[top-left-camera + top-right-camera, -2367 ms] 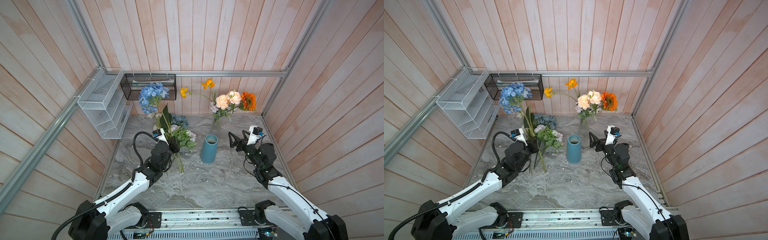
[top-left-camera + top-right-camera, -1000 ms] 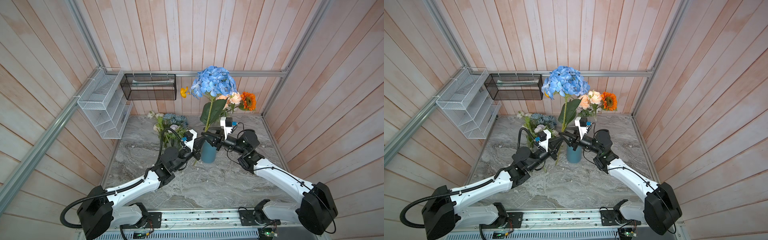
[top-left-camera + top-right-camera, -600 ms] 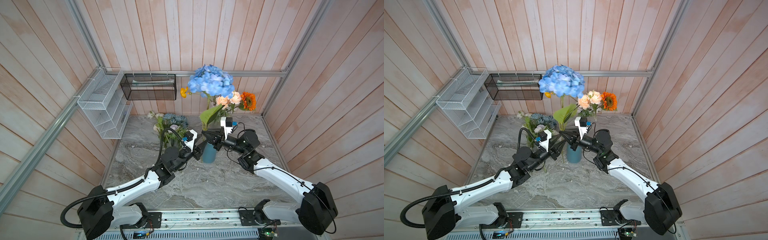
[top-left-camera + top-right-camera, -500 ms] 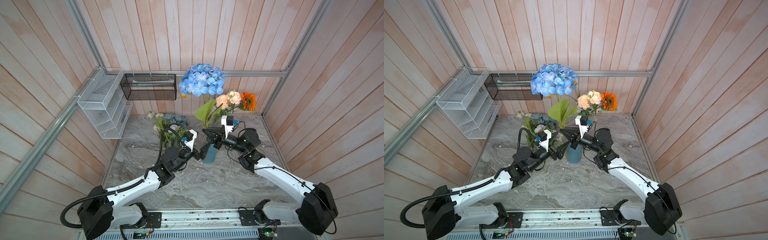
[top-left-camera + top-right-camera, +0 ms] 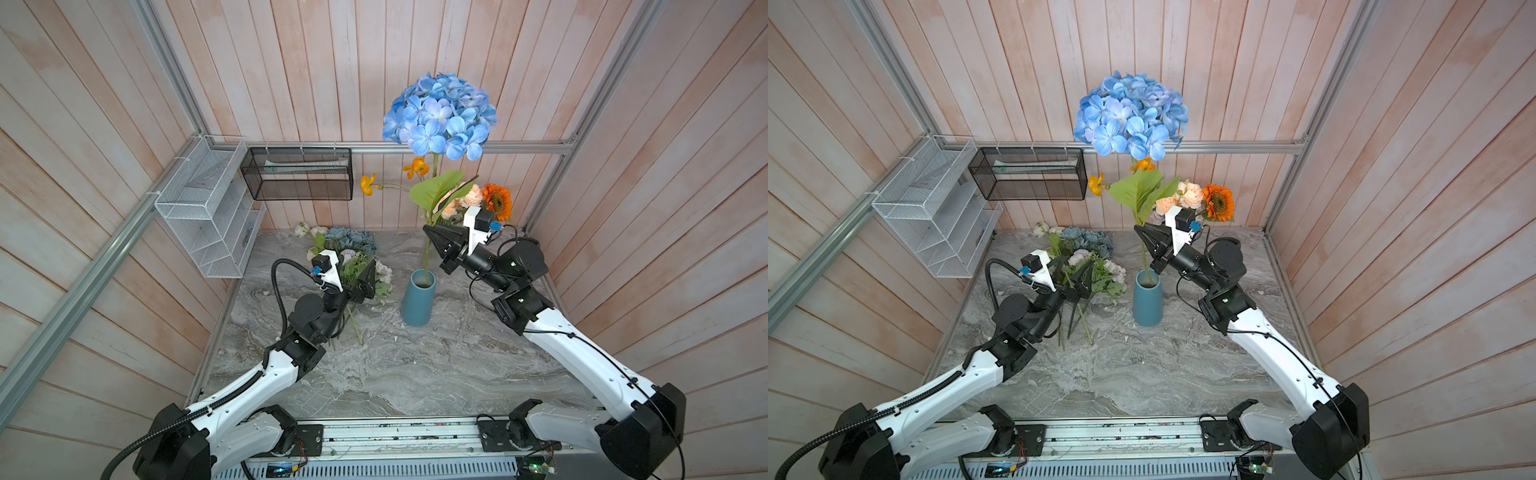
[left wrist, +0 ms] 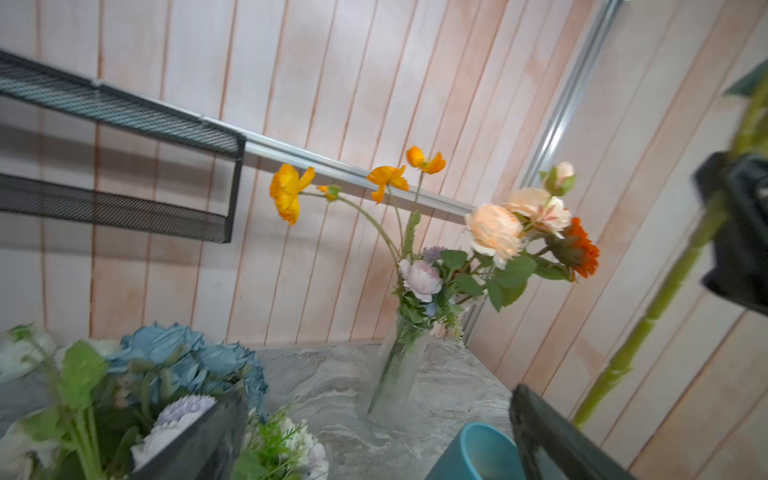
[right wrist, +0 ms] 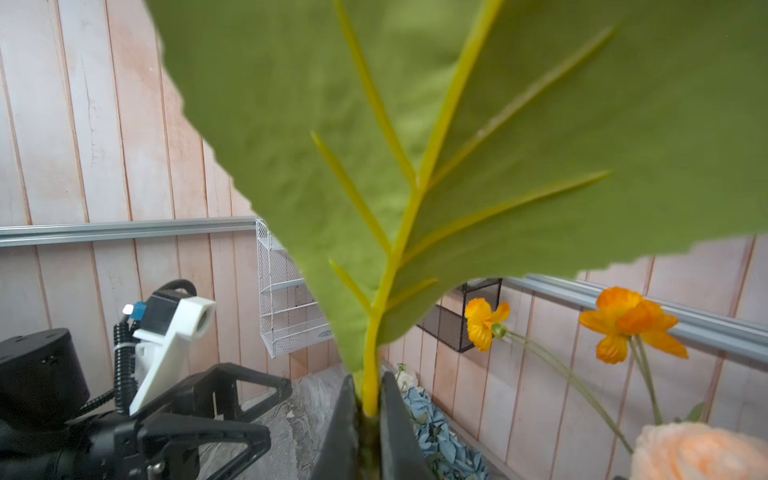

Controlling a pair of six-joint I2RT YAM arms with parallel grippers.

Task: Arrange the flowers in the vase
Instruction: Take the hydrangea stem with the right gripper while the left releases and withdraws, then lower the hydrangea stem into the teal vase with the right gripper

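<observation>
Over the marble desk (image 5: 395,365) mid-frame, my right fingers (image 5: 442,241) clench the upright hydrangea stem (image 5: 426,255), its foot at the vase (image 5: 417,303) mouth; left fingers (image 5: 368,278) released.

Sky-blue hydrangea (image 5: 439,116) with a green, yellow-veined leaf (image 7: 457,145); plain teal vase (image 5: 417,301); orange-yellow poppies (image 5: 368,184); peach roses (image 5: 1188,193); orange, brown-centred sunflower (image 5: 497,201); dusty-blue, lilac and white loose blooms (image 5: 353,242) amid green foliage; grey, white-veined marble desk (image 5: 415,365); white wire rack (image 5: 208,208); black mesh basket (image 5: 297,174); pale pink plank walls (image 5: 311,62).

lab test cell: plank walls (image 5: 291,62), aluminium frame (image 5: 519,146)
</observation>
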